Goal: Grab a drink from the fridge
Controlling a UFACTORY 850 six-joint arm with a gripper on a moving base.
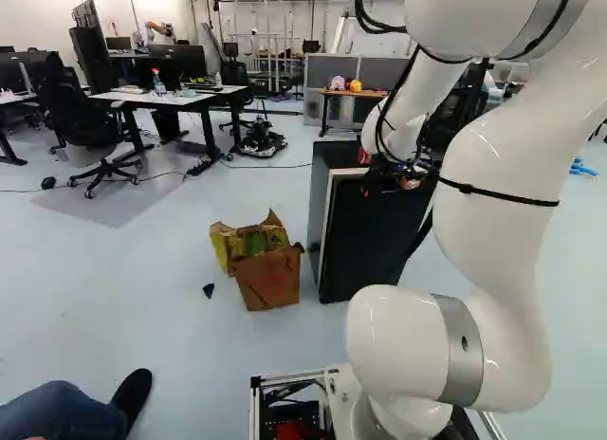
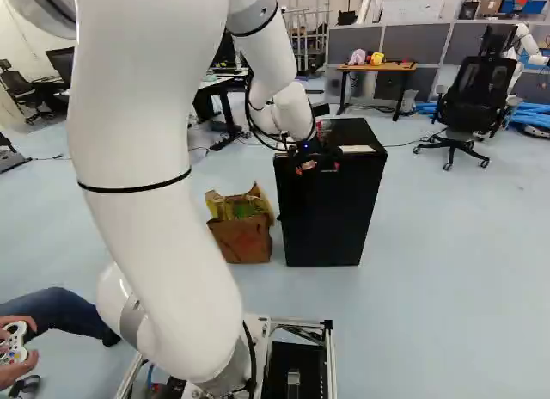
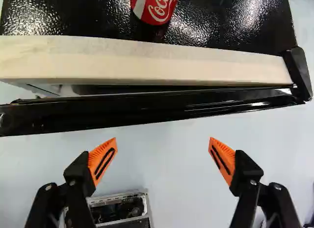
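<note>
My gripper is at the upper front of the black fridge in the left base view; in the right base view the gripper also stands before the fridge. Seen from the wrist, the gripper is open, its orange pads wide apart with nothing between them. Ahead of it runs the black top edge of the fridge door. A narrow gap separates the door from the pale front strip, so it looks slightly ajar. A red drink can stands on the fridge's black top. The fridge's inside is hidden.
A torn cardboard box stands on the floor beside the fridge. A person's leg reaches in near the base. Desks and chairs are farther back, and another robot stands at the far right of the right base view.
</note>
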